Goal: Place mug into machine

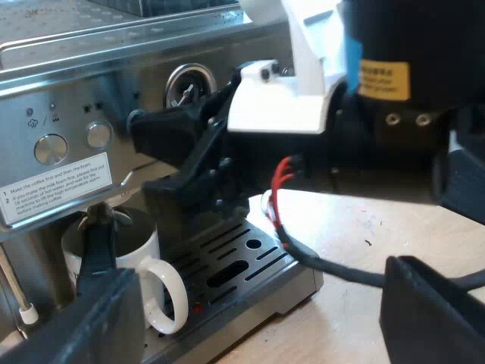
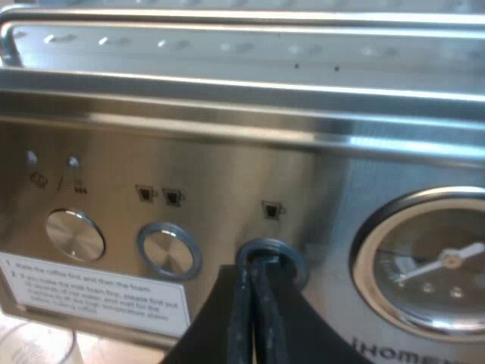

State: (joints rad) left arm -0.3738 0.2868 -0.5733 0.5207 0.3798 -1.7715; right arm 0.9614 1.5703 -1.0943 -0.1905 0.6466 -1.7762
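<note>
A white mug (image 1: 140, 250) stands on the slotted drip tray (image 1: 242, 262) of the steel espresso machine (image 1: 83, 76), under the brew head, with its handle (image 1: 173, 296) turned outward. My left gripper (image 1: 258, 303) is open; its two dark fingers (image 1: 76, 322) stand wide apart just short of the tray, one close beside the mug. My right gripper (image 1: 144, 125) reaches to the machine's control panel. In the right wrist view my right gripper (image 2: 261, 265) is shut, its tips pressed together on the ringed button (image 2: 271, 256) beneath a cup symbol.
Two more round buttons (image 2: 74, 235) and a white instruction label (image 2: 91, 299) are on the panel, and a pressure gauge (image 2: 443, 265) sits beside the ringed button. A thin steam wand (image 1: 17, 292) hangs by the mug. Bare wooden table (image 1: 371, 243) lies beyond the tray.
</note>
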